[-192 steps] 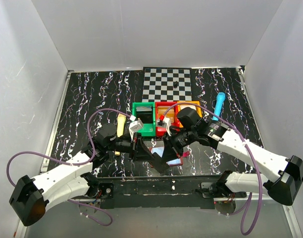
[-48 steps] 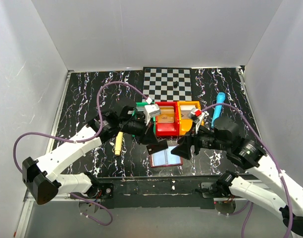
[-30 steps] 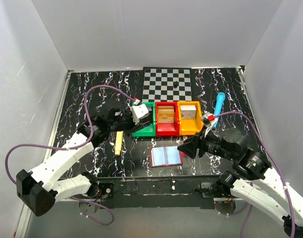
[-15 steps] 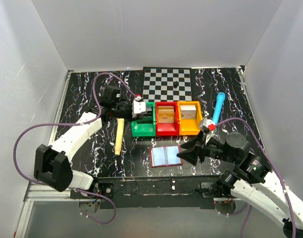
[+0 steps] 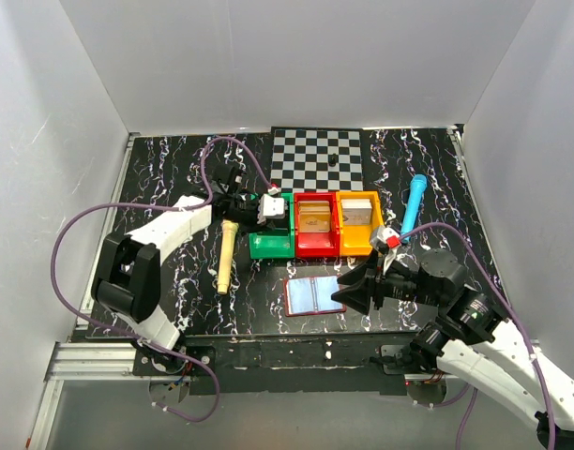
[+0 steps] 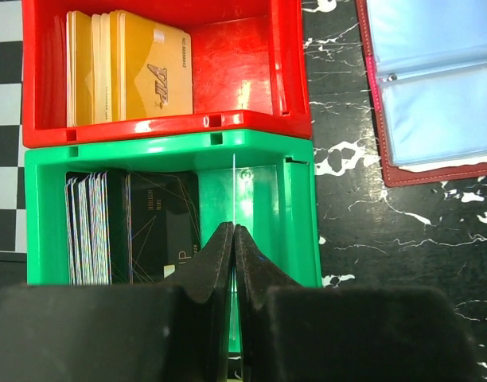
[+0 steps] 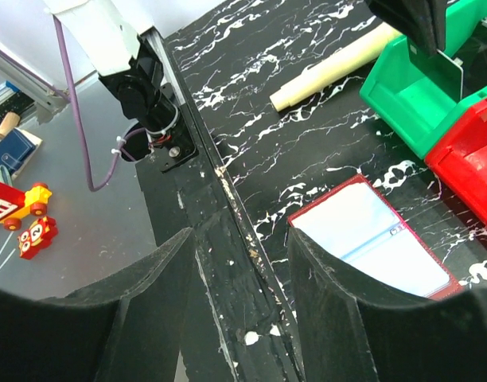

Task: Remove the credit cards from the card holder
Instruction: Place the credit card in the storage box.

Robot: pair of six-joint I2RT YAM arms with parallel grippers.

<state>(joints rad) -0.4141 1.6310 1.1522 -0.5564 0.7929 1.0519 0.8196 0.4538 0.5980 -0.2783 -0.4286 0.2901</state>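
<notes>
Step in hand: the left fingers [image 6: 233, 239] are pressed shut on a thin card [image 7: 448, 73]. They hold it edge-on above the green bin [image 6: 172, 149] in the middle of the left wrist view, and it looks ready to be dropped in.
Doing it well: lower the card until its bottom edge is inside the bin walls, beside the stack of cards [image 6: 88, 231] at lower left, and only then part the fingers. Letting go higher risks the card tipping over the rim.
Card holder: the card holder [image 5: 315, 293] lies open and flat on the table [image 5: 156, 187], lower centre of the top view, just in front of the bins. Its pale sleeves look empty, though I cannot be sure.
Right fingers: the right fingers [image 5: 347, 293] stand wide apart with nothing between them, hovering just right of the card holder.
Edges: the red bin [image 6: 291, 72] touches the green bin, so a sideways drift could put the card in the wrong bin. The card holder sits near the table's front edge.
Open room: bare table lies left of the green bin, apart from a cream stick [image 5: 225, 258]. Withdrawing upward looks safest.
</notes>
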